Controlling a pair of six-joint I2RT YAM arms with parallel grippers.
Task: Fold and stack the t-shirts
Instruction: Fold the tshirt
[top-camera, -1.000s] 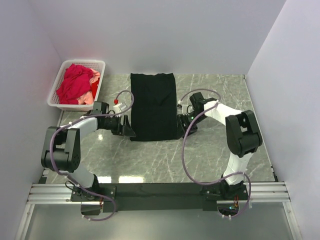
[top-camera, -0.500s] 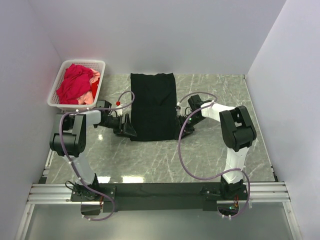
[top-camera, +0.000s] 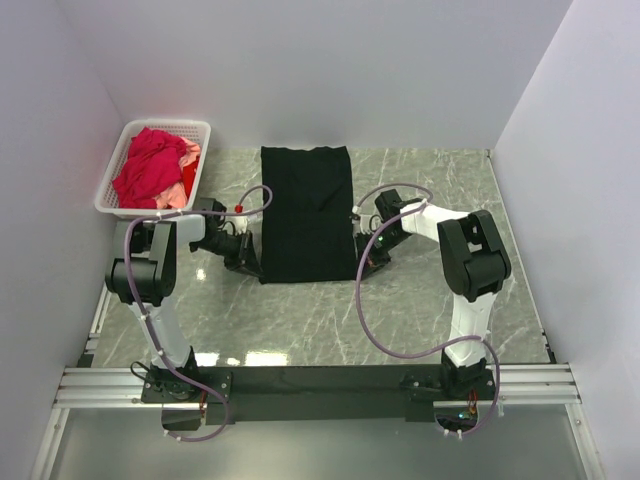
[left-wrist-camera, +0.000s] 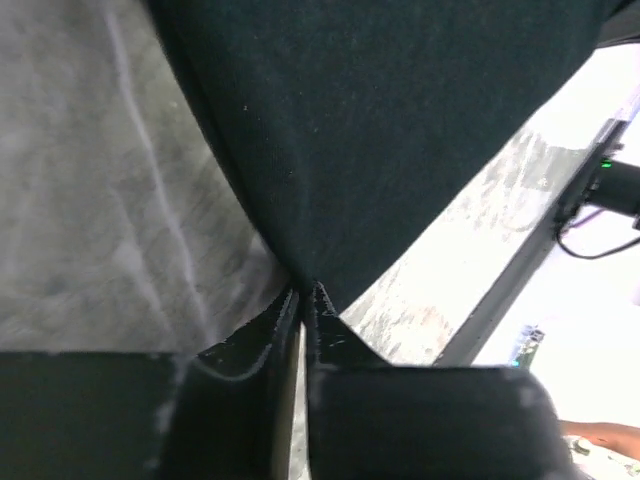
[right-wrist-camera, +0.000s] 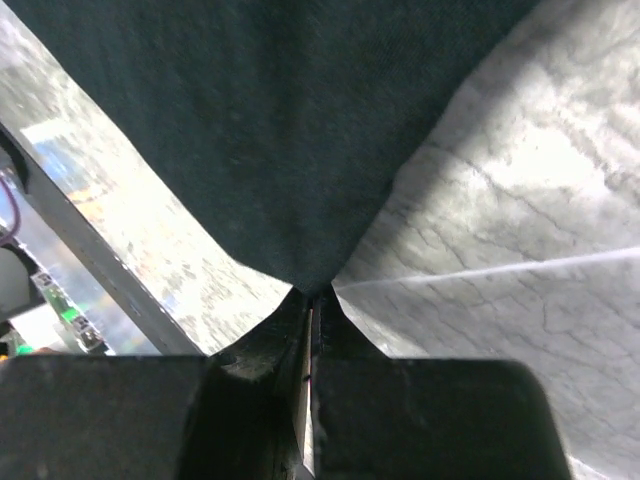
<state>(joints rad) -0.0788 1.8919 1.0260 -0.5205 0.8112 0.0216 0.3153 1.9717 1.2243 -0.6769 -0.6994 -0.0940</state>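
The black shirt (top-camera: 306, 212) lies flat on the tabletop (top-camera: 440, 310) just right of the basket (top-camera: 170, 123), already narrowed to a long strip running from the basket's far end toward the arms. That suggests its sides are folded in, while the fold along its length is not yet made. The left hand (left-wrist-camera: 303, 290) is at the strip's near corner on the basket side, its fingers pressed almost together and pinching the cloth's tip. The right hand (right-wrist-camera: 312, 292) is at the near corner away from the basket, its fingers closed tight on that tip as well. With both near corners pinched, the step in hand looks like pulling the shirt a little toward the arms. Inside the basket a red shirt (top-camera: 150, 168) and a pink one (top-camera: 188, 192) lie bunched and unfolded. No stack shows beside the basket, so the task seems early: one shirt partly folded, the others untouched.
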